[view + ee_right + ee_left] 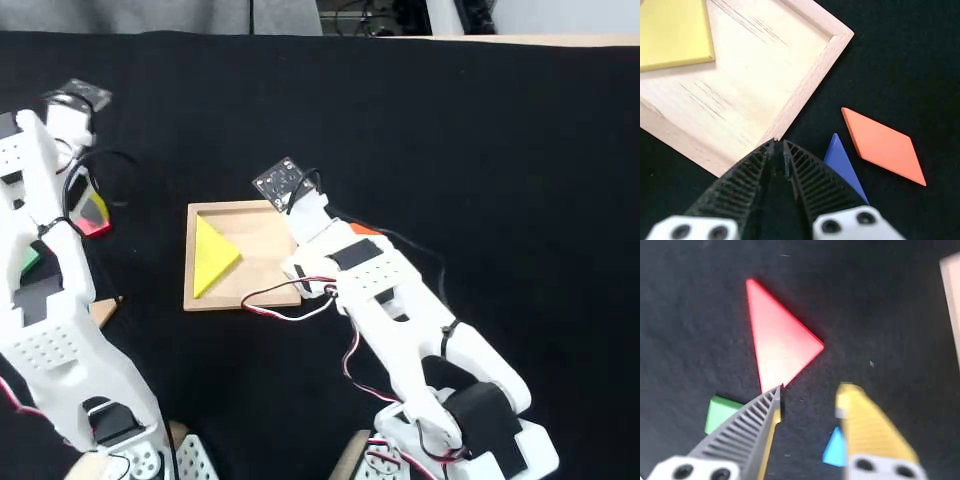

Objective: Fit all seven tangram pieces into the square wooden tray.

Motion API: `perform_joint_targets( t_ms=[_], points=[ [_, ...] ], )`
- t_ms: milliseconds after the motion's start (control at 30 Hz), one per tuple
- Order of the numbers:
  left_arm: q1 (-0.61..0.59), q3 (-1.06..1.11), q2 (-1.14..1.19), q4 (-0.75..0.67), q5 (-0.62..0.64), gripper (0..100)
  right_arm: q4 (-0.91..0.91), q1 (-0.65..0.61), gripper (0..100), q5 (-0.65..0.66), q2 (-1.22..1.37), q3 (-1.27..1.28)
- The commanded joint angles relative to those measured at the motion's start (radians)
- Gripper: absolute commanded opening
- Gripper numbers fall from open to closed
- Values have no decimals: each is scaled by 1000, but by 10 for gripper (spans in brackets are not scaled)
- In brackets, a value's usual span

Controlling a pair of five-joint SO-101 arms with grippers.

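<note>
One piece, a yellow triangle (213, 255), is lying in the square wooden tray (265, 225) at the middle of the black-covered desk (480, 150). The remainder of the tray's floor is being shown bare.

The right hand (778, 145) is being held just over the tray's outer edge with its two dark fingers pressed together and nothing between them. Just beside it, on the desk outside the tray, an orange parallelogram (883, 145) and a blue triangle (842, 167) are lying near each other.

The left hand (811, 389) is being held low over the desk, well apart from the tray, with its fingers spread and nothing gripped. A red triangle (777, 340) is lying directly ahead of it, the nearest corner right at one fingertip and the longest edge running away from the hand. A green piece (720, 412) is lying off to one side.

The red triangle is judged to be the left arm's to take, being far nearer to it. The fingers would need to be brought forward, astride the near corner, before being closed.
</note>
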Motion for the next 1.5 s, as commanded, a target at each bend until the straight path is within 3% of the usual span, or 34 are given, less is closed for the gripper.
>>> perform_joint_targets(
  t_ms=[0, 267, 867, 1333, 1467],
  points=[
    [-25, -84, 25, -5, -153, 456, -18, -12, 15, 14, 2, -7],
    [-87, -200, 101, -32, -11, 467, -18, -12, 15, 15, 2, -8],
    [-85, -435, 434, -25, -14, 467, -48, -12, 15, 23, 4, 2],
    [-65, -461, 463, -25, -8, 465, -48, -12, 15, 68, 4, 5],
    [-64, -450, 477, -32, -11, 381, -48, -12, 15, 68, 4, 5]
  ],
)
